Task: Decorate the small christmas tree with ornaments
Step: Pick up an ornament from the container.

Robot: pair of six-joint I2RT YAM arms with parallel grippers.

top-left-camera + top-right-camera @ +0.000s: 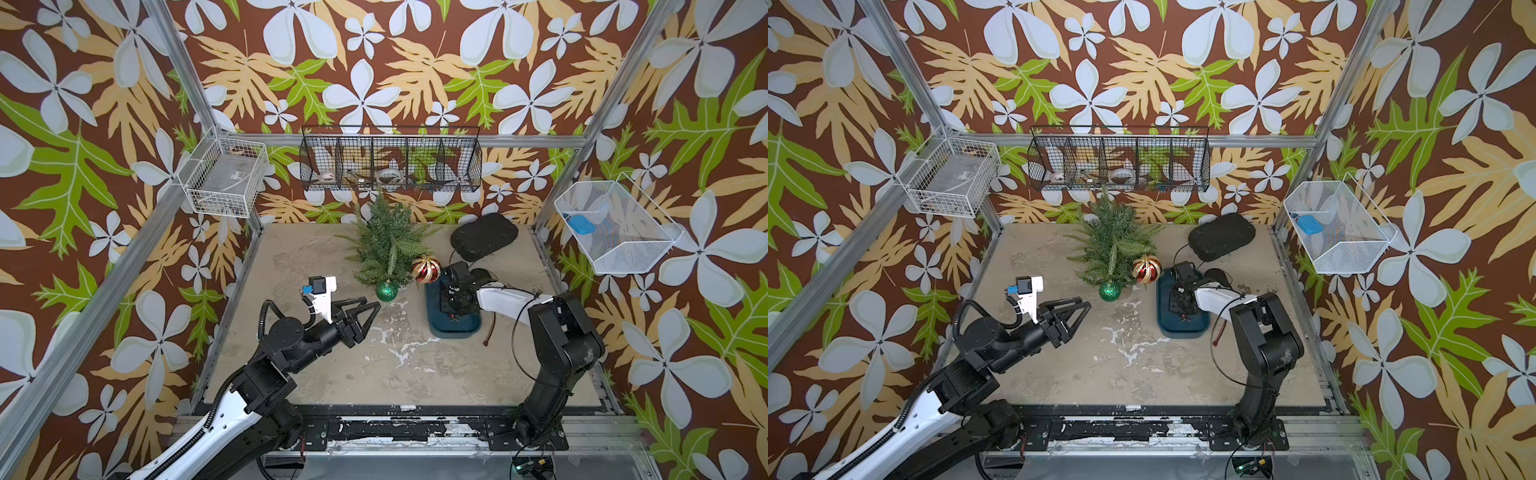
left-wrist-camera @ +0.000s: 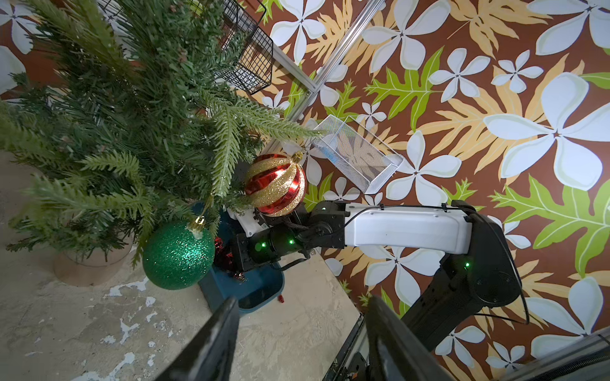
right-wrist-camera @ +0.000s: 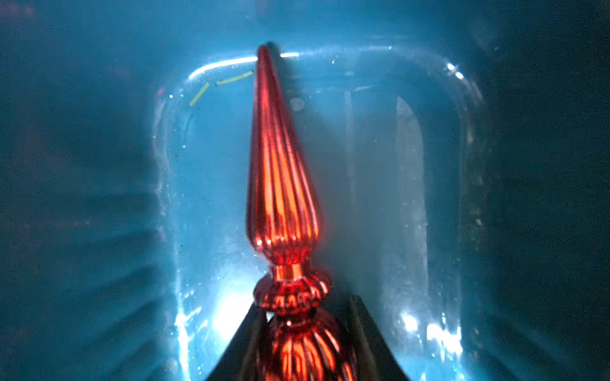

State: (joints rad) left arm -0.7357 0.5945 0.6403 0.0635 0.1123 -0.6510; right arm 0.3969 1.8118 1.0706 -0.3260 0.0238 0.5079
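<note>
Right gripper (image 3: 303, 330) is clamping the slim red drop (image 3: 284, 184) inside the blue tray (image 3: 462, 132) — its glossy body risking slipping free on lifting; left gripper (image 2: 302, 301) is hovering agape near the small christmas tree (image 1: 386, 245).

The small green fir tree (image 1: 384, 245) stands beyond my left gripper (image 1: 373, 302), green glitter ball (image 1: 387, 290) before it, red-and-gold swirled ball (image 1: 426, 269) at its right, slim red drop (image 3: 282, 184) in the blue plastic tray (image 1: 455, 328) rightward.
</note>
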